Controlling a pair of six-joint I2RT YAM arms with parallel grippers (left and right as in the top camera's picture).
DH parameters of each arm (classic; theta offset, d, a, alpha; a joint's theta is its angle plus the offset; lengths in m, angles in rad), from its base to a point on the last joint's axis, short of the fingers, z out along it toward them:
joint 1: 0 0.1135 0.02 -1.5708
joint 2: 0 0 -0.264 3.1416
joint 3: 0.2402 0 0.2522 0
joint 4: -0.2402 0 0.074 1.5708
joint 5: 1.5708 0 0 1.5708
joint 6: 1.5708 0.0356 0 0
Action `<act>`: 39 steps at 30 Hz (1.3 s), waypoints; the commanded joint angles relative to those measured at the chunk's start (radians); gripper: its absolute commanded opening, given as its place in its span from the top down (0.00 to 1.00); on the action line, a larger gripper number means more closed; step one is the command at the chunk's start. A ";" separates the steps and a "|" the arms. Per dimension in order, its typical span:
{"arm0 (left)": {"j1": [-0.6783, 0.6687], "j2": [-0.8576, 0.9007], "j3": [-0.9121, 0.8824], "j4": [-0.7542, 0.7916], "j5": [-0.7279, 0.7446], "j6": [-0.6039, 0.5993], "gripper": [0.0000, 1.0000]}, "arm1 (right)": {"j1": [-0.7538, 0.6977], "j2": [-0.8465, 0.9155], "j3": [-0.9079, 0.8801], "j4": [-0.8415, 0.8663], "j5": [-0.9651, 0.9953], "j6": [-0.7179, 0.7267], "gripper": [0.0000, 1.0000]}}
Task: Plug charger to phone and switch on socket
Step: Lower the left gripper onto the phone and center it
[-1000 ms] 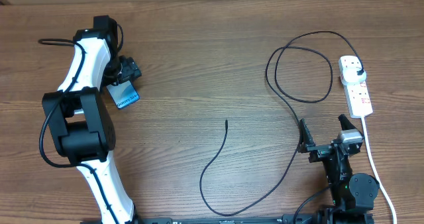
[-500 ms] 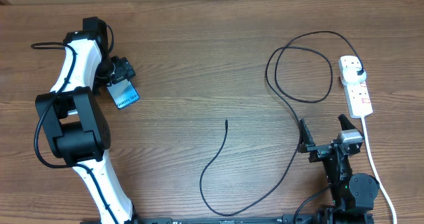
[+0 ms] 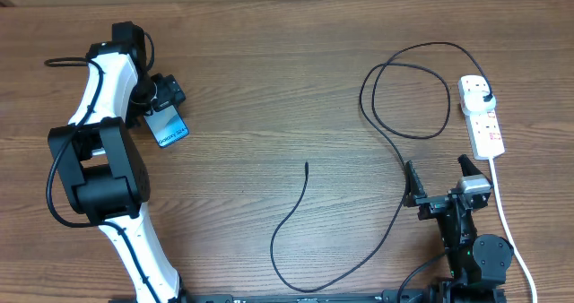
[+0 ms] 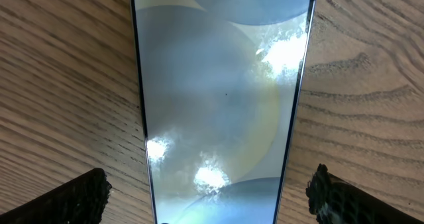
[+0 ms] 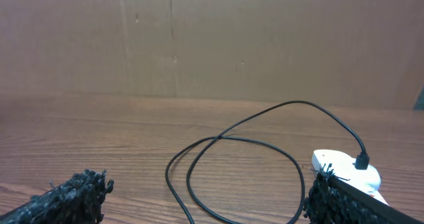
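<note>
Both the left end effector and the right end effector stand wide open, holding nothing. The left straddles the phone, a slim slab with dark edges and a pale blue-teal screen, at the counter's upper left. The thin black charger loops from centre to the white socket at far right, where it is plugged in.

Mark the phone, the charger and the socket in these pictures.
phone (image 3: 168, 126), overhead view, middle of its screen.
charger (image 3: 307, 167), overhead view, its free connector end.
socket (image 3: 484, 124), overhead view, middle of the white strip.
</note>
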 commanded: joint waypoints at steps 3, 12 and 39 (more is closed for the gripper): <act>-0.002 0.016 0.013 0.002 0.012 0.015 0.00 | 0.006 -0.010 -0.011 0.005 -0.005 0.002 0.00; -0.002 0.059 0.013 0.011 0.012 0.016 0.00 | 0.006 -0.010 -0.011 0.005 -0.005 0.002 0.00; -0.002 0.060 0.013 0.048 0.011 0.016 0.00 | 0.006 -0.010 -0.011 0.005 -0.005 0.002 0.00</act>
